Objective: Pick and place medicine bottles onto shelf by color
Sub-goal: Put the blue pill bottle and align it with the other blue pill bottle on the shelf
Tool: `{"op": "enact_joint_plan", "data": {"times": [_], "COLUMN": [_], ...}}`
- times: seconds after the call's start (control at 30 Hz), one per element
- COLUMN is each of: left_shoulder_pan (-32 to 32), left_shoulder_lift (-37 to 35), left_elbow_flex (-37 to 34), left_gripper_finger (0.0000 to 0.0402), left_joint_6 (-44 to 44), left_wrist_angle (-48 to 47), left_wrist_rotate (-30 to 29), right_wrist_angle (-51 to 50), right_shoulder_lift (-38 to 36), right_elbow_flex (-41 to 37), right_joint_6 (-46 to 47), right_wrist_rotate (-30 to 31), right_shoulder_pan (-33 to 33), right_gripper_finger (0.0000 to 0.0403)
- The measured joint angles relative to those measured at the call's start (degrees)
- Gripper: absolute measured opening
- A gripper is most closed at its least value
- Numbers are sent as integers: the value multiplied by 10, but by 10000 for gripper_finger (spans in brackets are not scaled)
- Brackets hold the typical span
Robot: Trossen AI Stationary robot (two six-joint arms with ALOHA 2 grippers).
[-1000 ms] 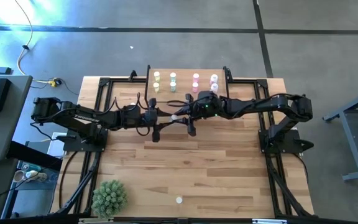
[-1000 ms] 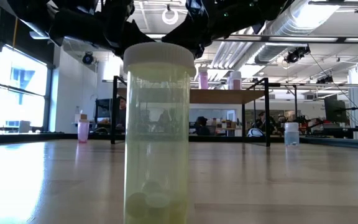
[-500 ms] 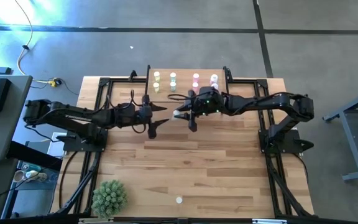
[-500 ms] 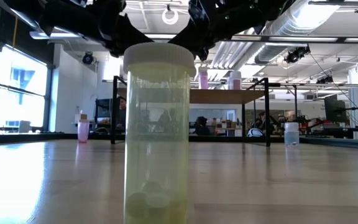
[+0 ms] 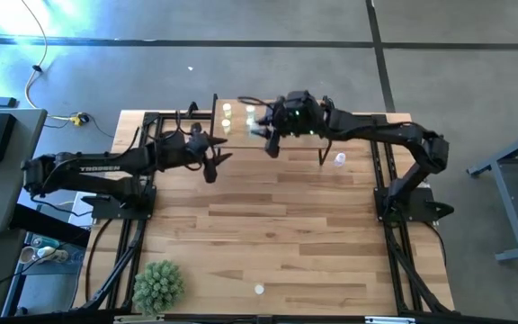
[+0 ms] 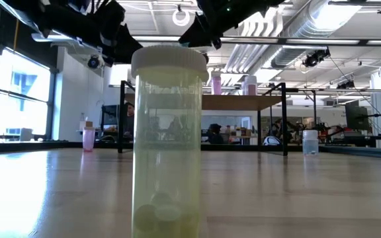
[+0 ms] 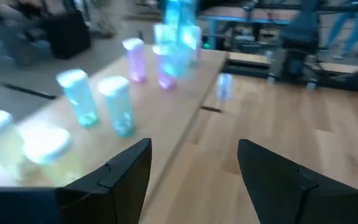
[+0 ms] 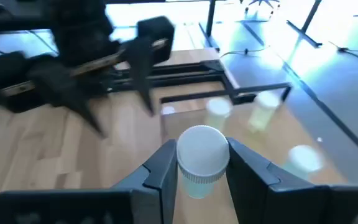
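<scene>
The shelf [image 5: 272,119] stands at the table's far edge, with yellow [image 5: 227,111], green [image 7: 118,106] and pink [image 7: 134,60] bottles upright on it. My right gripper [image 5: 263,135] hovers over the shelf's left half, shut on a small white-capped bottle [image 8: 202,155] with a pale greenish body. My left gripper [image 5: 218,162] is open and empty, just left of the shelf; its fingers show apart in the left wrist view [image 7: 194,180]. A yellow bottle [image 6: 169,139] stands on its base at the table's near edge [image 5: 259,290]. My right gripper pinches the bottle's body just below the cap [image 8: 199,182] between its two fingers [image 8: 164,167]. The fingers reach in from the table's right. The bottle is lifted clear above the shelf board.
A white bottle [image 5: 339,159] stands on the table right of the shelf, and also shows in the low view [image 6: 309,141]. A pink bottle [image 6: 88,138] stands on the table at the far left. A spiky green plant [image 5: 158,286] sits at the near left corner.
My right gripper has carried the bottle from the table's middle toward the far edge, over the shelf. My left gripper has drawn back toward the table's left and far side, away from the right gripper, staying open and empty.
</scene>
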Motion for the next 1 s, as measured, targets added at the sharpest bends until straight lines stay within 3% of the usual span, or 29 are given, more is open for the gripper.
{"op": "enact_joint_plan", "data": {"times": [0.1,0.23,1.0], "left_shoulder_pan": [11,12,12], "left_shoulder_lift": [10,27,21], "left_elbow_flex": [0,0,0], "left_gripper_finger": [227,227,227], "left_joint_6": [-8,-8,-1], "left_wrist_angle": [-1,-3,-2], "left_wrist_rotate": [40,49,45], "right_wrist_angle": [-33,-60,-87], "right_shoulder_lift": [23,60,123], "right_elbow_flex": [47,76,79], "right_joint_6": [-7,-19,20], "right_wrist_rotate": [0,-2,-3], "right_shoulder_pan": [-9,-14,-15], "right_gripper_finger": [101,101,101]}}
